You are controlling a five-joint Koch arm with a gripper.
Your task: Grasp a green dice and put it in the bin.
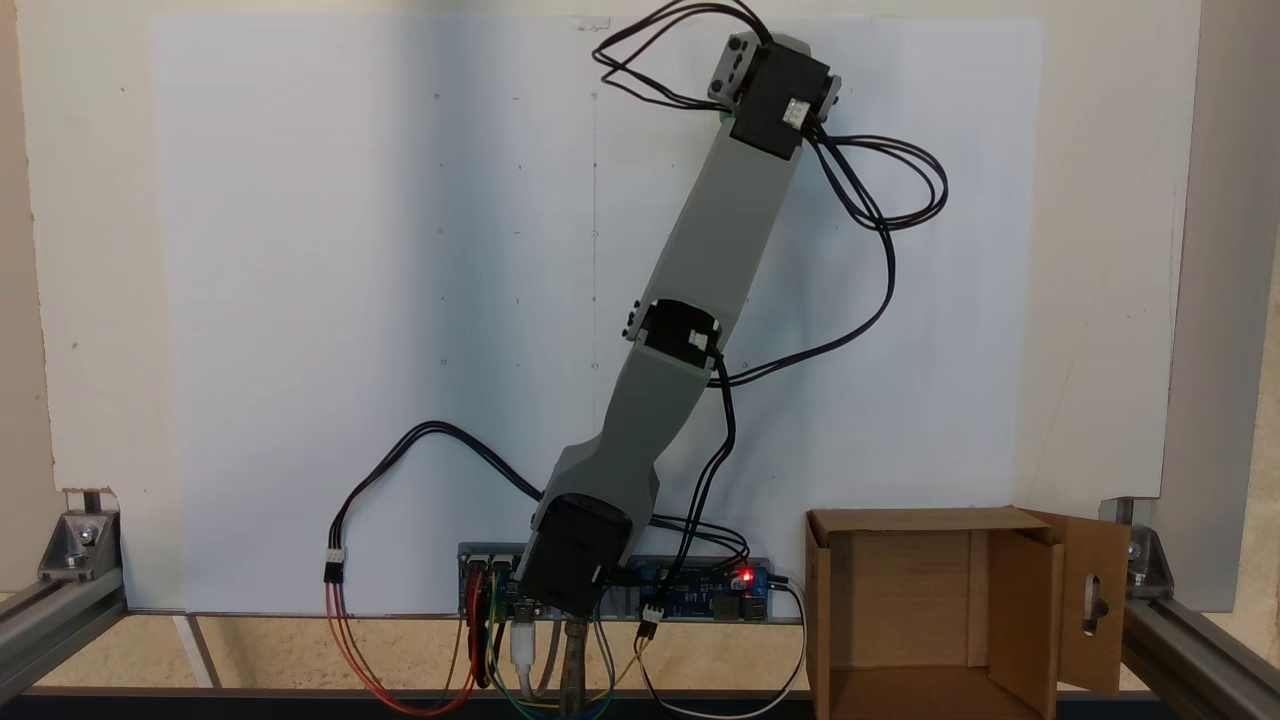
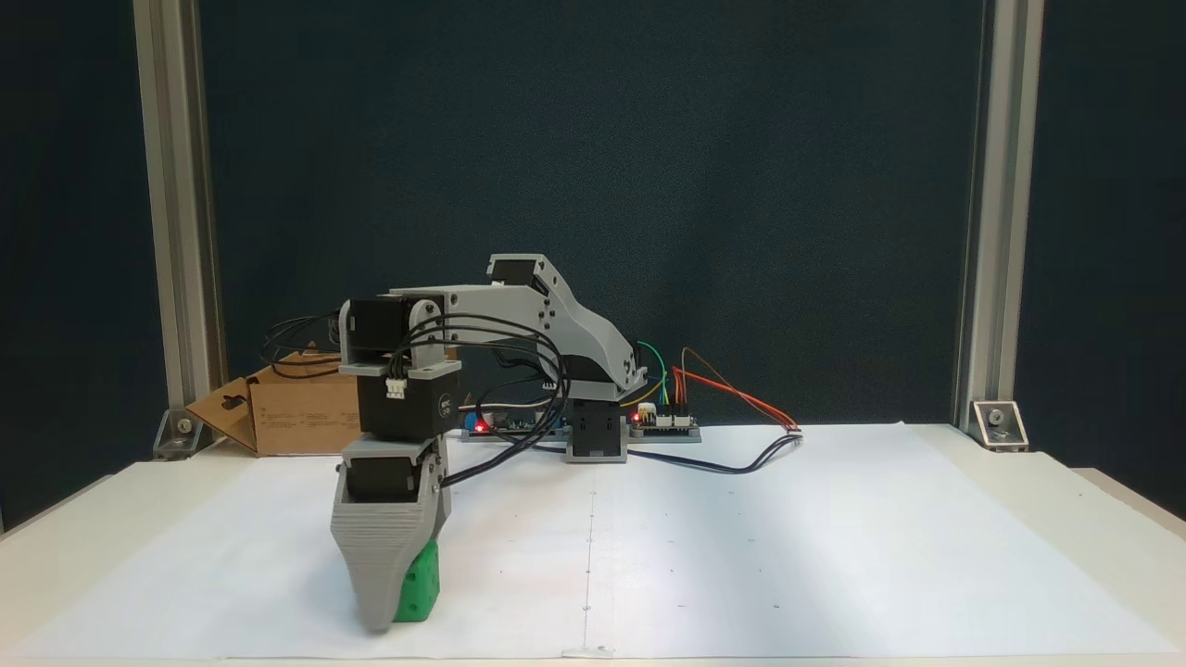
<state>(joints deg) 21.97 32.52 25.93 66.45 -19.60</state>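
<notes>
In a fixed view from the front, the gray arm [image 2: 519, 315] reaches forward and to the left from its base at the far middle of the counter [image 2: 834, 556], with its wrist bent so the fingers [image 2: 384, 616] point straight down to the white paper [image 2: 741, 537] that covers the counter top. The wide gray finger [image 2: 375, 556] stands in front, its tip touching or almost touching the paper, and the green dice [image 2: 419, 588] sits right against its right side, low on the paper at the near left of the scene. The second finger lies behind the first, so I cannot tell how far the fingers are parted or whether they have hold of the dice. The bin [image 2: 296, 412], a brown cardboard box with a slotted flap, stands at the far left, well apart from the dice and behind the arm's wrist. In a fixed view from above, the arm [image 1: 700, 260] stretches up and to the right from its base, the bin [image 1: 900, 600] stands open at the lower right beside the red-lit control board [image 1: 700, 585], and loose black cables [image 1: 880, 200] loop around the arm.
</notes>
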